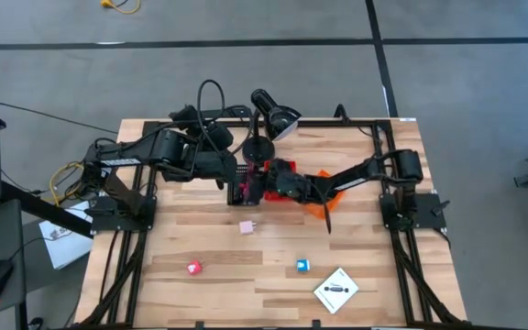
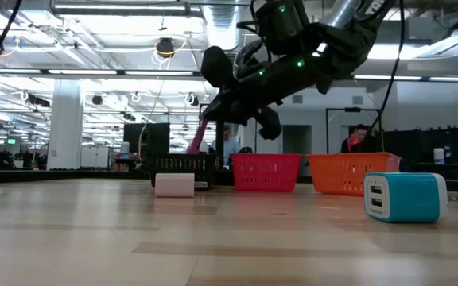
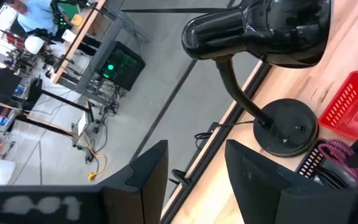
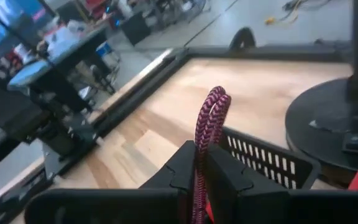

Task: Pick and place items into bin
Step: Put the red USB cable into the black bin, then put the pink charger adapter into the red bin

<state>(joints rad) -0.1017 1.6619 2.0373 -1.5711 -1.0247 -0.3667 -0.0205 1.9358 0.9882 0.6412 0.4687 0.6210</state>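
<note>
My right gripper (image 4: pixel 201 167) is shut on a maroon braided cord (image 4: pixel 209 118), folded double, over the black mesh bin (image 4: pixel 267 163). In the high view it reaches in from the table's right (image 1: pixel 260 183), with the cord (image 1: pixel 244 190) at the black bin. My left gripper (image 3: pixel 194 174) is raised by the black lamp (image 3: pixel 260 28) and stands open with nothing between its fingers. A white-pink piece (image 1: pixel 247 226), a red-pink piece (image 1: pixel 193 268), a blue cube (image 1: pixel 302 266) and a white card with a black mark (image 1: pixel 336 290) lie flat on the near half of the table. My right gripper pinches the doubled cord between its two fingers. The cord's folded loop (image 4: pixel 212 102) sticks out past the fingertips. The fingers come from the table's right, slanting slightly down. In the low view the cord (image 2: pixel 199 141) slants down into the black bin (image 2: pixel 183 168).
A red bin (image 2: pixel 265 171) and an orange bin (image 2: pixel 348 171) stand in a row to the right of the black one. The lamp's round base (image 1: pixel 257 147) sits just behind the bins. A metal frame (image 1: pixel 383 137) runs along the table's edges.
</note>
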